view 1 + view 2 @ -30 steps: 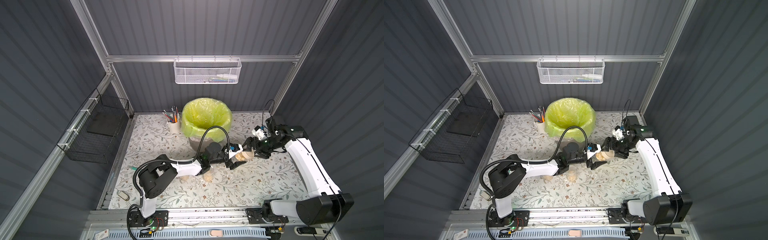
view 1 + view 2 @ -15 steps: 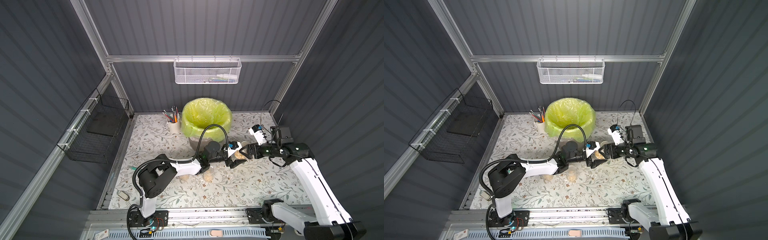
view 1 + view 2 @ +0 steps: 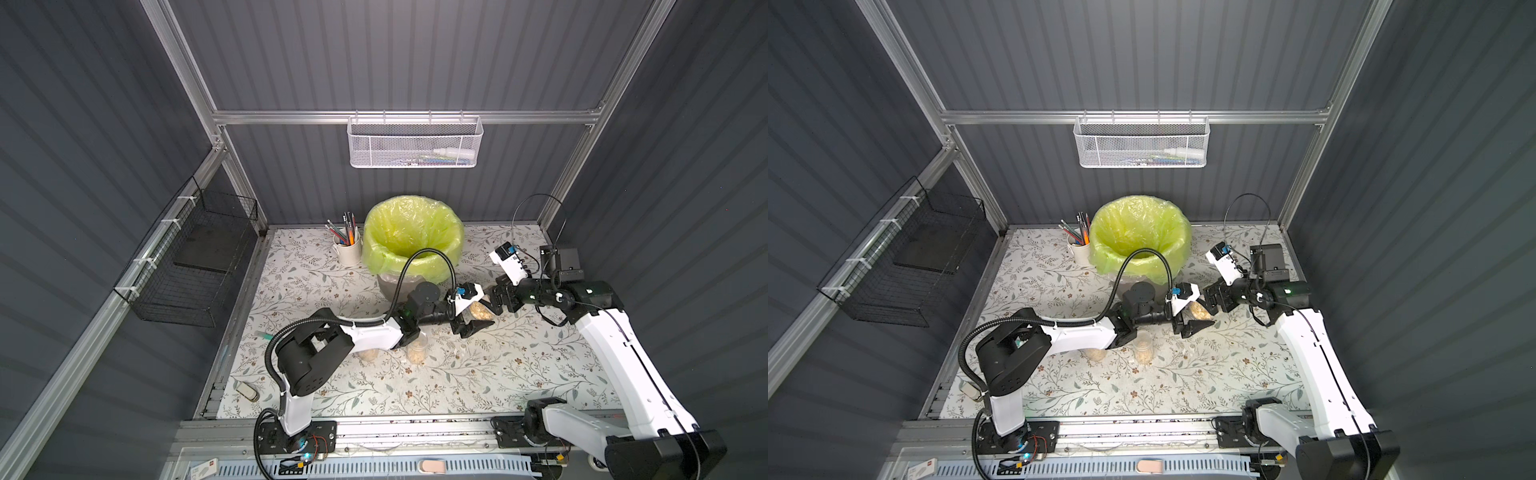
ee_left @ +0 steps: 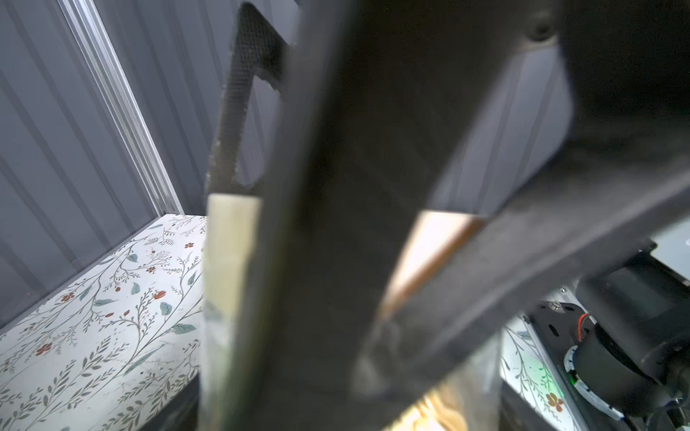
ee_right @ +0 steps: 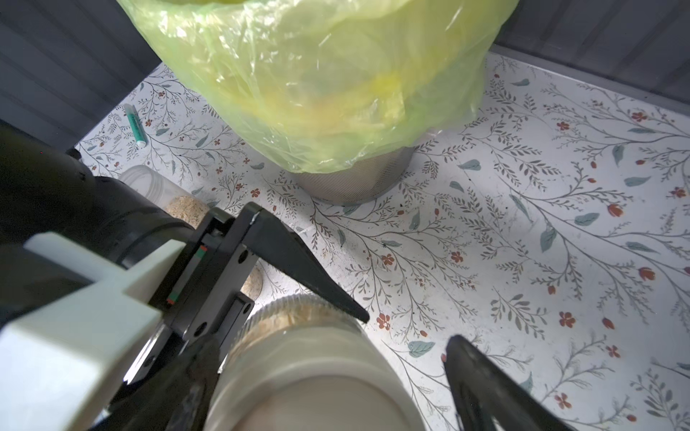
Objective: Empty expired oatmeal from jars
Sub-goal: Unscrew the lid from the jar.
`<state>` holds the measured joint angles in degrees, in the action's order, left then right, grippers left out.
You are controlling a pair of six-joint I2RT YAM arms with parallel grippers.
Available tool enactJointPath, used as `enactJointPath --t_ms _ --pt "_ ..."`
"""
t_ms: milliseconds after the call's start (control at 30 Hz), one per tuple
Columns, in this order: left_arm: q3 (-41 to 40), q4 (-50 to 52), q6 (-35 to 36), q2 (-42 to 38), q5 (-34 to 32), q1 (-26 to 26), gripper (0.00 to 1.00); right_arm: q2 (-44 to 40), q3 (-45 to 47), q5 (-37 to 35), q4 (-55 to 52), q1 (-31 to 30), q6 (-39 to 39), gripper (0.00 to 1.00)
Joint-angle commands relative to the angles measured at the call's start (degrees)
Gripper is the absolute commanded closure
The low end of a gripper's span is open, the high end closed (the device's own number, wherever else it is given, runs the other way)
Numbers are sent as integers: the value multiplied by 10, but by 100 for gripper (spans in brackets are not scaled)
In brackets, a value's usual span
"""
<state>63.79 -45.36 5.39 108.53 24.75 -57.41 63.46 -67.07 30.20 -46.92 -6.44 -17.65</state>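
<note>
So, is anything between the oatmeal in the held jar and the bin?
Yes: the beige lid caps the jar in the left claw. The left arm's black cable also arcs in front of the bin's near rim. Nothing else shows between them.

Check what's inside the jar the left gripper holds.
Pale oatmeal shows through the glass of the jar, held tilted by the left gripper. The beige lid caps its mouth and the fingers cover part of the wall, so fill level is unclear.

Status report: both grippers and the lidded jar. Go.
Left gripper shut on squat jar, lid on. Right gripper open at the lid, not gripping. Two other jars under left arm, oatmeal inside.
</note>
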Motion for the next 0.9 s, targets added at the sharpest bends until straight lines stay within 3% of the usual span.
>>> enactJointPath --t_ms 0,267,667,867 --pt "4 -43 10 -23 16 -4 86 -8 -1 17 5 6 -13 4" --pt "-8 -68 -1 -17 7 2 87 -82 43 67 19 9 0 3" --pt "-19 -74 -5 -25 1 14 87 -135 33 -30 36 27 58 1" --pt "-29 -75 10 -31 -12 14 86 -118 -33 -38 -19 46 149 1"
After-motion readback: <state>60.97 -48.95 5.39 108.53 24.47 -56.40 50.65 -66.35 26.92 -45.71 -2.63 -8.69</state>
